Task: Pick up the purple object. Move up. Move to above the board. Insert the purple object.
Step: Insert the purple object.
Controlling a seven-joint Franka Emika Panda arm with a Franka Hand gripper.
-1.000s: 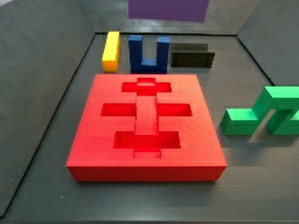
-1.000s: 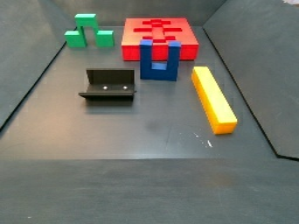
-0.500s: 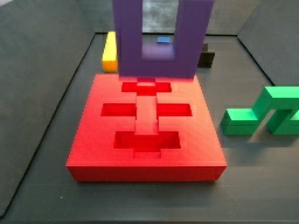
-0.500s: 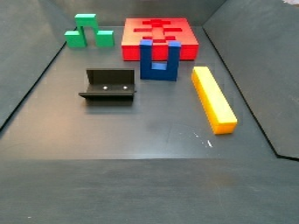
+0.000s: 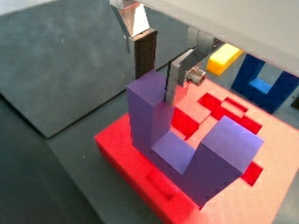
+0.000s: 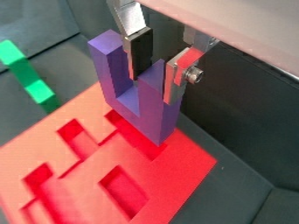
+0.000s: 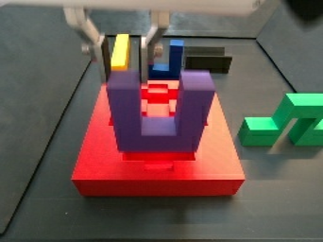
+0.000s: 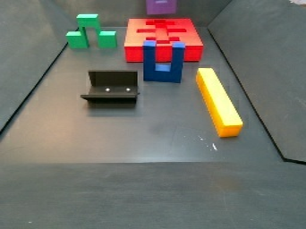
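Note:
My gripper (image 7: 121,52) is shut on one upright prong of the purple object (image 7: 158,128), a matte U-shaped block held prongs up. It hangs over the near half of the board (image 7: 101,163), a large red slab with brighter cross- and bar-shaped recesses. Both wrist views show the silver fingers (image 5: 177,80) (image 6: 174,77) clamping the prong, with the purple object (image 5: 176,131) (image 6: 135,96) just over the board (image 5: 126,164) (image 6: 105,166). In a side view only the bottom of the purple object (image 8: 159,5) shows, above the board (image 8: 164,36). I cannot tell whether it touches the board.
A blue U-shaped block (image 7: 171,57) (image 8: 163,61), a yellow bar (image 7: 120,52) (image 8: 217,100) and the dark fixture (image 7: 209,61) (image 8: 113,88) stand beyond the board. A green stepped block (image 7: 288,123) (image 8: 89,31) sits beside it. Grey walls enclose the floor.
The purple object has come down in the gripper, from the upper edge of the side view to just over the board's near half. Nothing else moved.

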